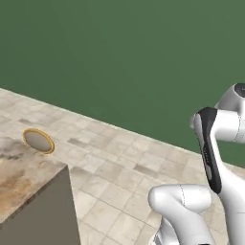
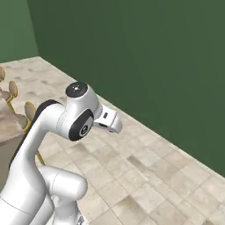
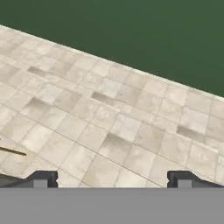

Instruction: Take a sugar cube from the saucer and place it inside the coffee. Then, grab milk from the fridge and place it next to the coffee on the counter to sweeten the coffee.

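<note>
Gripper (image 3: 112, 179) of the white arm hangs wide open and empty over pale stone floor tiles (image 3: 109, 127), dark green wall (image 3: 131, 30) at 12 o'clock, apparently mid-transit, while the beige-brown marbled stone counter (image 1: 21, 177) lies at 8 o'clock in the left base view.

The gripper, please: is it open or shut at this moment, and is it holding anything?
Open and empty. In the hand view the gripper has its two fingertips far apart, with bare tiled floor between them.

Dark green wall (image 1: 124, 52); beige mottled floor tiles (image 3: 113, 127); counter (image 1: 24, 177) seemingly brown-marbled.
</note>
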